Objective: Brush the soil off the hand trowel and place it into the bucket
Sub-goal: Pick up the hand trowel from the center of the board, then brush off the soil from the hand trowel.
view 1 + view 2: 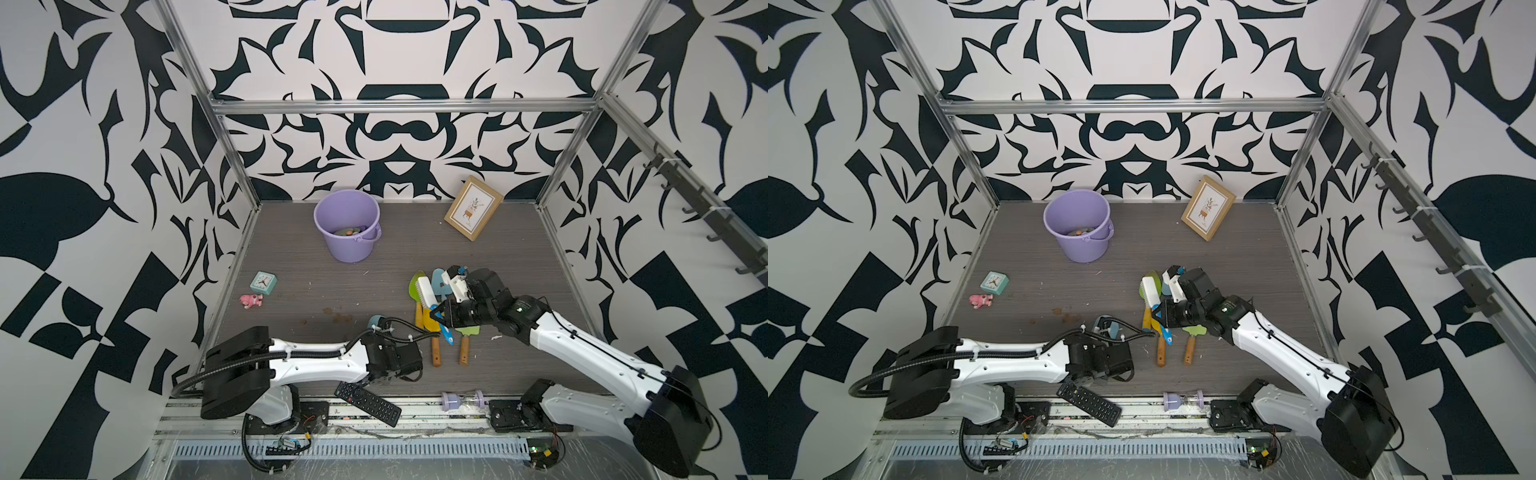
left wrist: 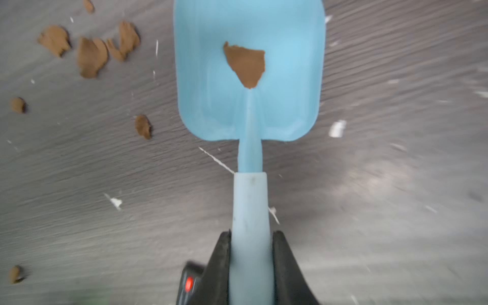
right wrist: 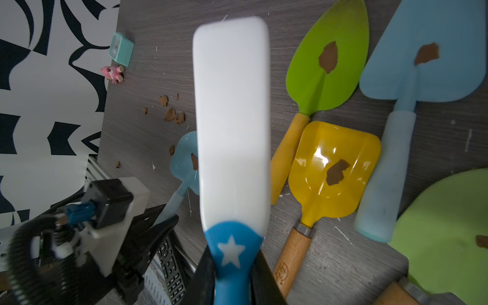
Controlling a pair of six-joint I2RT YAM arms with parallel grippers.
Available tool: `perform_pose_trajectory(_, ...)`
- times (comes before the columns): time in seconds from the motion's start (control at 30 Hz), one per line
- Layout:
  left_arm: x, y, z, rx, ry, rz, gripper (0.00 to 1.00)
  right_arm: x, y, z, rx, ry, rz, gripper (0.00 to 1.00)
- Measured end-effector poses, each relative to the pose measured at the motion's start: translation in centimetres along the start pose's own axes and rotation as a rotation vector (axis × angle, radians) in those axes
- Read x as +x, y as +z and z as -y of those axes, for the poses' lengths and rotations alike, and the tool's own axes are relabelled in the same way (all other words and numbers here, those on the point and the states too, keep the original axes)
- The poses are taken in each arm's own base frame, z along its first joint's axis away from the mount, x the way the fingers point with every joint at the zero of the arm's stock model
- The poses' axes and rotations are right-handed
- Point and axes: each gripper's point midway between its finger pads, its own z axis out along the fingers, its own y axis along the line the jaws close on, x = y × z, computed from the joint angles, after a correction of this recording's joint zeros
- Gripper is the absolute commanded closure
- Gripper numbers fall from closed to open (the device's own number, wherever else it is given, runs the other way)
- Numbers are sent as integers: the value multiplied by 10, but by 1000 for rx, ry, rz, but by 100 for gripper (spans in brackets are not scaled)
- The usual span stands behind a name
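Observation:
My left gripper [image 2: 250, 237] is shut on the pale handle of a light-blue hand trowel [image 2: 248, 111], near the table's front middle [image 1: 376, 321]. A flat brown patch of soil [image 2: 245, 64] sticks to its blade. More soil crumbs [image 2: 92, 56] lie on the table beside it. My right gripper [image 3: 232, 253] is shut on the blue star-marked handle of a white brush [image 3: 232, 118], which hangs over the pile of trowels, right of the held trowel [image 1: 426, 291]. The lilac bucket [image 1: 351, 249] stands upright at the back, left of the middle, with something lying in its bottom.
Several other soiled trowels lie under the right arm: green [image 3: 327, 66], yellow [image 3: 335, 169], blue [image 3: 422, 66]. A picture frame [image 1: 473, 208] leans at the back right. A clock [image 1: 264, 282] and pink toy [image 1: 251, 300] sit left. A remote [image 1: 368, 403] and hourglass [image 1: 462, 401] lie at the front edge.

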Motion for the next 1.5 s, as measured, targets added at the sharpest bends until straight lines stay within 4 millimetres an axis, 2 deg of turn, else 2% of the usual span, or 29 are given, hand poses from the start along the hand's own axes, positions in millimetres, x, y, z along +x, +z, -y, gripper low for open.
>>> perform_pose_trajectory(0.1,-20,-31,-15,122,-46,9,100,0,1,-6,-12,-16,-11,100)
perform_pose_trajectory(0.2,-33,-59,-46,215,-113,25,100,-1,-1,-18,-28,-47,-19,100)
perform_pose_trajectory(0.27,-37,-76,-65,245,-133,24,100,-3,-4,-32,-51,-82,-22,100)
perform_pose_trajectory(0.4,-37,-96,-86,225,-89,-18,100,-3,-2,-67,-102,-163,-45,100)
perform_pose_trajectory(0.53,-27,-96,-91,186,-8,-96,100,0,10,-98,-139,-232,-101,100)
perform_pose_trajectory(0.63,-20,-92,-94,163,28,-142,100,6,19,-114,-164,-260,-158,100)
perform_pose_trajectory(0.93,-18,-91,-98,143,57,-152,100,22,43,-144,-219,-296,-299,100)
perform_pose_trajectory(1.2,-19,-90,-99,136,57,-148,100,34,75,-151,-225,-289,-388,100)
perform_pose_trajectory(1.37,-20,-90,-103,119,53,-144,100,30,91,-145,-170,-295,-418,100)
perform_pose_trajectory(1.5,-20,-89,-104,109,54,-144,100,23,92,-135,-113,-308,-414,100)
